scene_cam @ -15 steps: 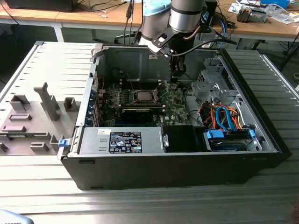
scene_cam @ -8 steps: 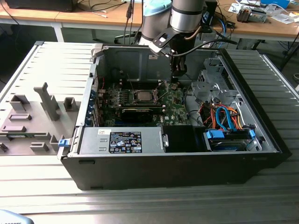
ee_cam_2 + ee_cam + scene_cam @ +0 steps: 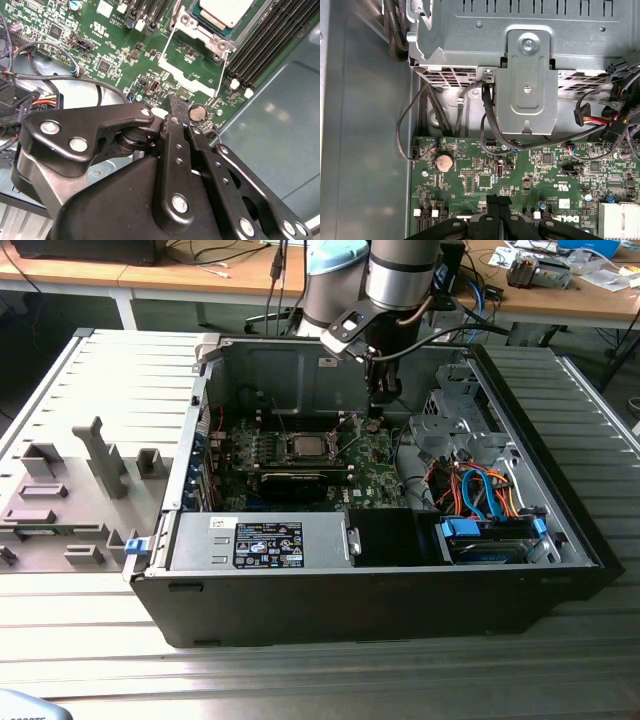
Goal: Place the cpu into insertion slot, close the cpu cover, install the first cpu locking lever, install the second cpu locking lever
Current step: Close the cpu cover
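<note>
The black end effector (image 3: 172, 104) is hovering with its fingers pressed together and gripping nothing, just above the green circuit board (image 3: 115, 45) and near a round coin battery (image 3: 197, 113). The cpu (image 3: 226, 10) is sitting apart from it, silvery top up, inside the insertion slot (image 3: 200, 31), with a thin wire lever (image 3: 223, 70) running beside that slot. In the exterior view, the open computer case (image 3: 400, 590) is lying on a slatted metal counter (image 3: 300, 680).
</note>
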